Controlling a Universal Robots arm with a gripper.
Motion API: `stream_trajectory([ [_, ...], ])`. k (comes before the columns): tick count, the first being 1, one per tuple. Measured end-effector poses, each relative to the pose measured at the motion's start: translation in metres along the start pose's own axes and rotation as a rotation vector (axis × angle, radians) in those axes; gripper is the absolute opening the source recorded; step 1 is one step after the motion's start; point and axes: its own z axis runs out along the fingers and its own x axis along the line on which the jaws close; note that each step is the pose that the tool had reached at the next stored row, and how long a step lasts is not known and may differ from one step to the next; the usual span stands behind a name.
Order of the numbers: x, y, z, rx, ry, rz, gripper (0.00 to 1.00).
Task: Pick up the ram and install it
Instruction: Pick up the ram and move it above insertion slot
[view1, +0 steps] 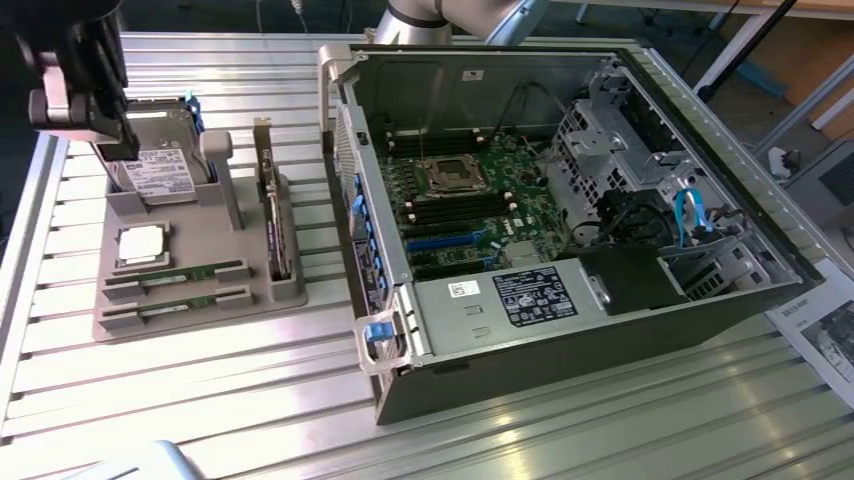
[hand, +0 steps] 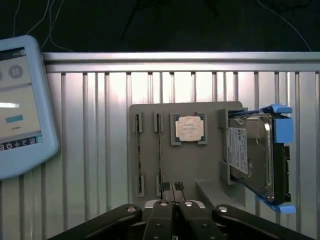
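Note:
Two ram sticks lie on edge in the slots of a grey holder tray (view1: 200, 320): one ram (view1: 176, 272) behind, the other ram (view1: 174, 303) in front. In the wrist view they show as thin lines, ram (hand: 159, 150) and ram (hand: 137, 155). My gripper (view1: 118, 150) hangs above the tray, nearer the rams than the hard drive. The wrist view shows the gripper (hand: 172, 189) shut, fingertips together with nothing between them, over the tray's edge and close to the end of the nearer ram.
The tray also holds a silver processor chip (view1: 143, 243), a hard drive (view1: 160, 160) in a blue bracket and an upright expansion card (view1: 274, 220). An open computer case (view1: 561, 200) with its motherboard (view1: 467, 200) lies at the exterior view's right. A light-blue tablet (hand: 15, 105) rests nearby.

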Motion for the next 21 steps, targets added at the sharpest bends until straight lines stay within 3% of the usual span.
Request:
stream_trajectory([
  [4, 0.0000, 0.0000, 0.0001, -0.0014, 0.0021, -0.054, 0.10],
  [21, 0.0001, 0.0000, 0.0001, -0.0018, 0.0026, -0.067, 0.10],
])
